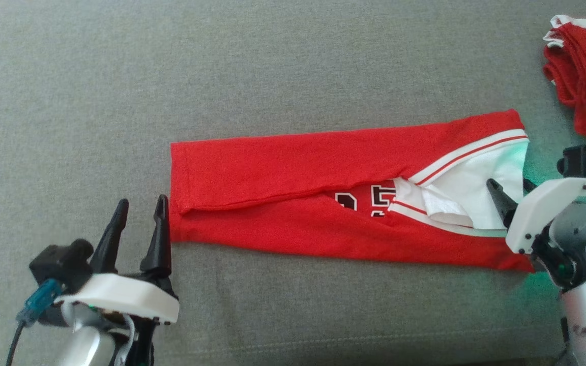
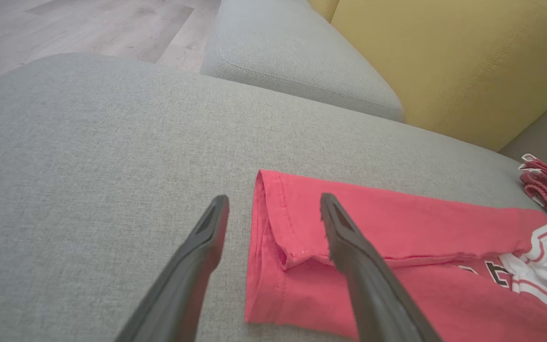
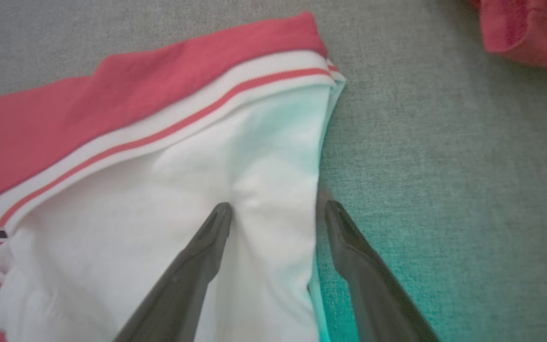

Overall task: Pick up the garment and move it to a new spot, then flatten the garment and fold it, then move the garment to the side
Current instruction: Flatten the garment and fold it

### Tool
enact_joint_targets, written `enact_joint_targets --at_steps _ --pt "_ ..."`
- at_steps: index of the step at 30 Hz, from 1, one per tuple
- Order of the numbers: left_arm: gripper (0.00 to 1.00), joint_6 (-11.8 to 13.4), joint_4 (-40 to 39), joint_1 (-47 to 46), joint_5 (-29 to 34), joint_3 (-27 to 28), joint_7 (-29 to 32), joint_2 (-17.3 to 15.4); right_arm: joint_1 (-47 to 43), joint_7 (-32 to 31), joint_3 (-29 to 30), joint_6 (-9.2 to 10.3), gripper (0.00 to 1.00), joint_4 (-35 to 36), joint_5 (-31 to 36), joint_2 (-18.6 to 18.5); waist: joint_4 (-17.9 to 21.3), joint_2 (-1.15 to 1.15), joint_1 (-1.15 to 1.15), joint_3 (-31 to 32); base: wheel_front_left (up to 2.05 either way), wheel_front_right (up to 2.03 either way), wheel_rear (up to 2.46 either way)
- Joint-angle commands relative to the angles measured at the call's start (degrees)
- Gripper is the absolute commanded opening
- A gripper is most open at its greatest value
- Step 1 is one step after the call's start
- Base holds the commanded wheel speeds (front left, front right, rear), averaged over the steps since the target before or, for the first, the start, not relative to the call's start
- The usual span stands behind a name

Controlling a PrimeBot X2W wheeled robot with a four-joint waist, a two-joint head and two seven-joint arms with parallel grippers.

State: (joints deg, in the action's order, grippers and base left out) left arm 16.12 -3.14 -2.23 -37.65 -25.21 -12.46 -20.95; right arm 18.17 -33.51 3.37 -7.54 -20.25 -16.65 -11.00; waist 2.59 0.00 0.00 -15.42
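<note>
Garment [image 1: 323, 203], a red jersey with white striped trim, lies folded into a long band across the middle of the grey sofa seat [image 1: 293, 76] in the head view. The left claw [image 1: 140, 208] sits at 8 o'clock by its hem and the right claw [image 1: 501, 203] at 3 o'clock over its white end. A second bunched red cloth [image 1: 583, 76] rests at 2 o'clock. From the left wrist, the claw's fingers stand apart and empty, one over bare cushion, the other above the hem; a yellow cushion [image 2: 444, 61] fills 1 o'clock. From the right wrist, that claw's fingers are likewise spread, gripping nothing, straddling the edge of the white fabric.
</note>
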Motion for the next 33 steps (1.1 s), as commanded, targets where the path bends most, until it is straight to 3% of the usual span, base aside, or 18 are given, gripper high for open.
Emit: enact_joint_targets --at_steps 1,4,5,6,7,8,9,15,22,27,33 --pt "1.00 0.18 -1.43 -2.75 0.78 2.19 -0.63 -0.76 1.98 -0.48 -1.34 0.05 1.00 1.21 -0.39 -0.81 -0.06 0.00 0.00 -0.15 0.00 0.00 0.00" --pt "1.00 0.15 -1.31 -2.99 0.87 2.13 -0.65 -0.83 2.70 -1.36 -1.95 0.05 1.00 -0.63 -1.39 -0.48 -0.11 0.00 0.00 -0.22 0.00 0.00 0.00" --pt "1.00 0.15 -1.27 -3.08 0.90 2.07 -0.63 -0.85 2.83 -1.60 -2.30 0.05 0.95 -1.03 -1.95 -0.35 -0.11 0.00 0.00 -0.19 0.00 0.00 0.00" --pt "1.00 0.15 -1.23 -3.14 0.93 2.02 -0.60 -0.88 2.89 -1.79 -2.78 0.05 0.64 -1.32 -2.53 -0.32 -0.09 0.00 0.00 -0.13 0.00 0.00 0.00" --pt "1.00 0.16 -1.18 -3.17 0.94 1.98 -0.57 -0.91 2.91 -1.81 -3.30 0.05 0.42 -1.48 -3.12 -0.39 -0.04 0.00 0.00 -0.05 0.00 0.00 0.00" --pt "1.00 0.20 -1.13 -3.17 0.96 1.95 -0.53 -0.95 2.90 -1.70 -3.85 0.05 0.26 -1.50 -3.58 -0.49 0.05 0.00 0.00 0.11 0.00 0.00 0.00" --pt "1.00 0.28 -1.12 -3.14 0.97 1.92 -0.48 -0.99 2.85 -1.51 -4.35 0.05 0.00 -1.43 -4.00 -0.61 0.17 0.00 0.00 0.29 0.00 0.00 0.00" --pt "1.00 0.51 -1.10 -2.82 1.13 1.66 -0.28 -1.27 2.88 0.47 -4.95 0.05 0.00 -0.63 -6.18 -2.62 1.43 0.00 0.00 2.01 0.00 0.00 0.00" --pt "1.00 0.63 -0.88 -2.40 1.18 1.14 -0.16 -1.28 1.30 0.33 -2.34 0.05 0.00 2.92 -7.93 -7.40 2.76 0.00 0.00 3.99 0.00 0.00 0.00" --pt "1.00 0.68 -0.49 -1.79 1.01 0.80 -0.18 -1.15 -0.89 -0.30 -3.10 0.05 0.00 7.38 -9.56 -6.53 3.25 0.00 0.00 5.32 0.00 0.00 0.00" --pt "1.00 0.32 -0.08 -1.59 1.05 -0.47 0.36 -0.87 -4.01 -2.14 -8.76 0.05 0.00 15.22 -13.68 -5.47 2.10 0.00 0.00 7.19 0.00 0.00 0.00"
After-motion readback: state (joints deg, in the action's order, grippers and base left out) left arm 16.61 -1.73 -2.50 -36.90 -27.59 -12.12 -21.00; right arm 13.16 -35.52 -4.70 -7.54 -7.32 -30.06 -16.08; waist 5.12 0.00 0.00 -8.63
